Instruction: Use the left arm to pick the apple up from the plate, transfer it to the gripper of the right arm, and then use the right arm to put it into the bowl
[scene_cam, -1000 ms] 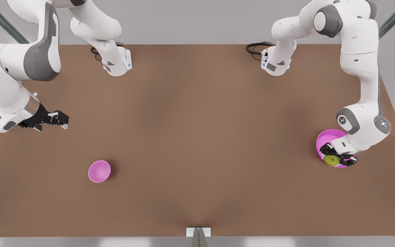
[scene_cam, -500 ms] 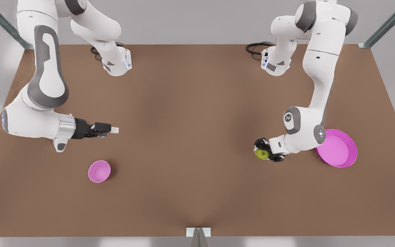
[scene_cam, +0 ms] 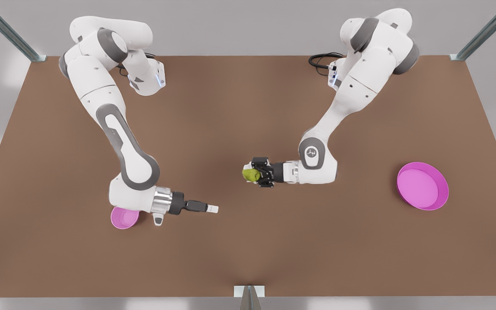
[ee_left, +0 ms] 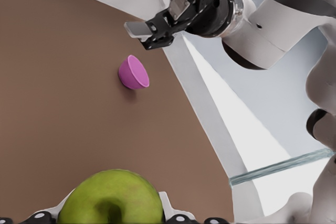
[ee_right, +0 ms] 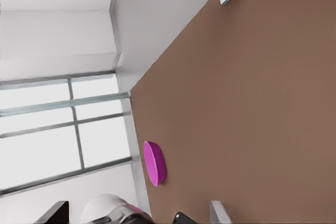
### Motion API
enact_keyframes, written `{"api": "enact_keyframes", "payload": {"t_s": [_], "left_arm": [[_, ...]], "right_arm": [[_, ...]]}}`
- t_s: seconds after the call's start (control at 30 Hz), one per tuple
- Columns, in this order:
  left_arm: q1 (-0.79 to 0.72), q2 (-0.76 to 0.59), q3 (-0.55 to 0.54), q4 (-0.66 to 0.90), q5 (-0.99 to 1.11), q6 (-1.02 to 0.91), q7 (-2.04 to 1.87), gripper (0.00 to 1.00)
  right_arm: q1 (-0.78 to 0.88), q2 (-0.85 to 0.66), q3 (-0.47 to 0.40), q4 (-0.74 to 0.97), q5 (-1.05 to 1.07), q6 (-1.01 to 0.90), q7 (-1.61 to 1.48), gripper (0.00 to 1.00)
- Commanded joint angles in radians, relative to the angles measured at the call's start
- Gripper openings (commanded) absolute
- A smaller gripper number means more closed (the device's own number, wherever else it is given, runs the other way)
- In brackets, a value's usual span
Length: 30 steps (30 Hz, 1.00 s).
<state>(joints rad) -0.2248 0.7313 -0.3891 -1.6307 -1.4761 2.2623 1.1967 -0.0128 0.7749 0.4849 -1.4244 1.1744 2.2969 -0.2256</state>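
1. So, the left gripper (scene_cam: 252,174) was clamped on the apple (scene_cam: 251,174), held above the table (scene_cam: 248,107) about mid-way btwn the two arms; in the left wrist view the apple (ee_left: 111,198) sat snug btwn the fingers.
2. The right gripper (scene_cam: 209,209) was pointed toward the left one, fingers apart w/ nothing btwn them, as the right wrist view showed by its two finger tips (ee_right: 218,213) set wide.
3. Key relation: the apple lay ahead of the right gripper's tips and off to one side, near but not touching; the two grippers weren't on one line, judged from the front view.
4. From the left wrist view, the right gripper (ee_left: 152,27) sat farther out beyond the apple, w/ the bowl (ee_left: 133,73) past it.
5. Bowl (scene_cam: 121,218) was right behind the right arm's wrist, partly covered by it; the plate (scene_cam: 422,186) was well behind the left arm, bare.
6. Judgement: handover not yet made; the gap needs closing and the axes lining up first.
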Motion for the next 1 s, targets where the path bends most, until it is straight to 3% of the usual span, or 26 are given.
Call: {"api": "enact_keyframes", "payload": {"t_s": [0.0,0.1,0.33,0.47,0.97], "left_arm": [[-0.007,0.055,-0.005,0.08,-0.069,0.0,0.623,0.66],[-0.015,0.158,-0.007,0.221,-0.07,0.051,0.623,0.67],[-0.065,0.249,-0.008,0.33,-0.07,0.098,0.632,0.67],[-0.065,0.254,-0.01,0.334,-0.072,0.112,0.632,0.67],[-0.091,0.261,-0.033,0.371,-0.076,0.152,0.62,0.67]], "right_arm": [[-0.027,-0.002,0.05,-0.047,0.142,0.046,-0.377,1.0],[-0.091,0.003,0.066,-0.074,0.146,-0.062,-0.428,1.0],[-0.121,0.113,0.067,-0.064,0.146,-0.165,-0.58,1.0],[-0.125,0.112,0.072,-0.065,0.146,-0.269,-0.598,1.0],[-0.095,0.224,0.073,-0.041,0.148,-0.241,-0.679,1.0]]}}
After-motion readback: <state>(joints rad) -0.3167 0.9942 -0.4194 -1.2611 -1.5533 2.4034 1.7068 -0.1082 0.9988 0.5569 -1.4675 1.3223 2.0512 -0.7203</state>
